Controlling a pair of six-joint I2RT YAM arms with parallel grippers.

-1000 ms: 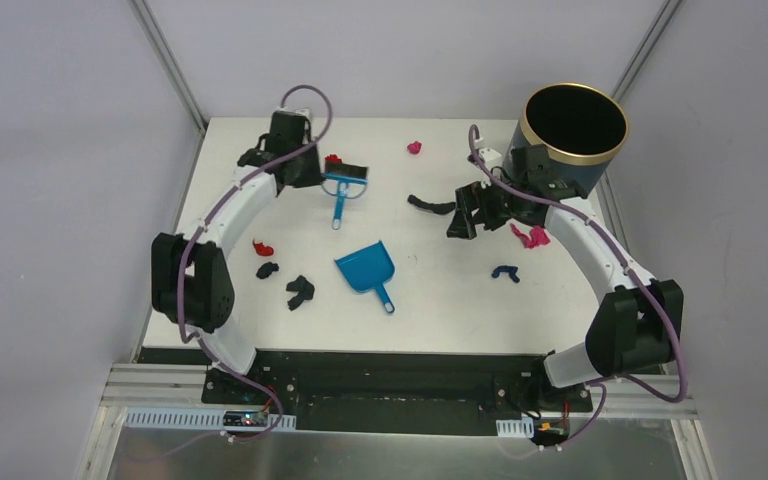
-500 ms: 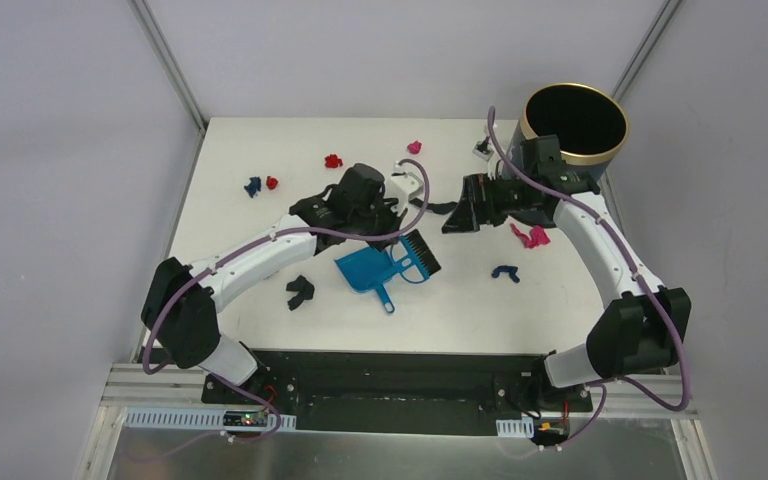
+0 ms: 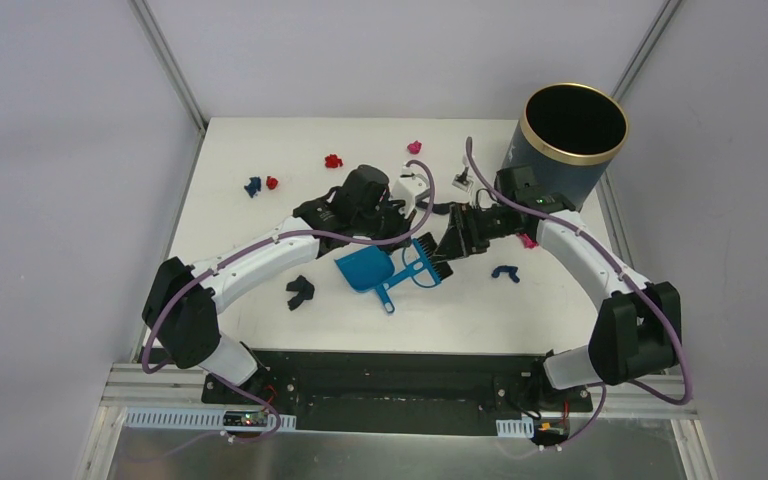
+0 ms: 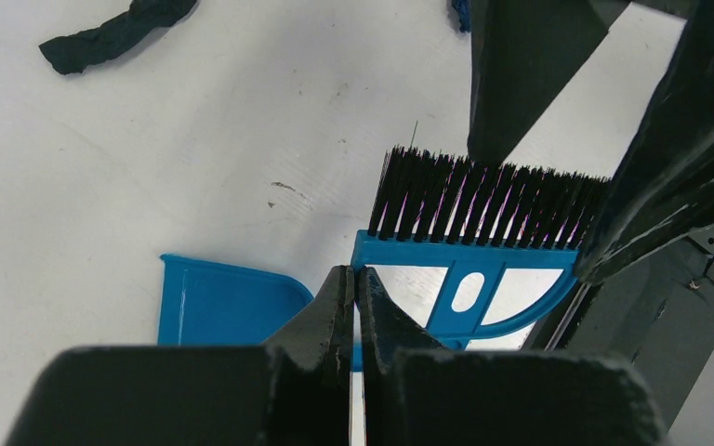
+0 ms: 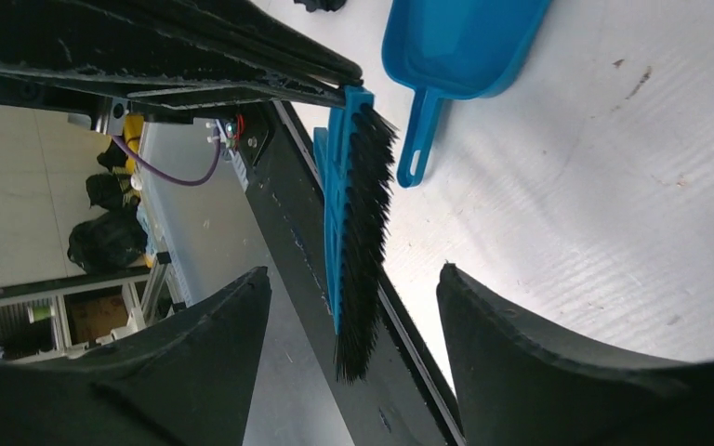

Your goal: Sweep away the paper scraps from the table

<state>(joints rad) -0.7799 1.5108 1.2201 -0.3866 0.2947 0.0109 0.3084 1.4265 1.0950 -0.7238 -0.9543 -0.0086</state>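
While left gripper (image 4: 354,279) pinches head edge of small blue plastic hand brush (image 4: 469,265), right gripper (image 5: 349,279) straddles black bristles, jaws spread, no contact: likely handover. Tiny crumpled paper scraps (image 3: 333,160) lie scattered across white table (image 3: 520,310); blue plastic dustpan (image 3: 365,268) just beside brush.

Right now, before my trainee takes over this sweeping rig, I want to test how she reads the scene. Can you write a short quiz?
1. True or false: the left gripper is shut on the hand brush.
2. Where is the blue dustpan? A) inside the bin B) flat on the table C) lifted by an arm.
3. Fill in: the brush's bristles stand between the open jaws of the ___ gripper.
Key: 1 true; 2 B; 3 right gripper.
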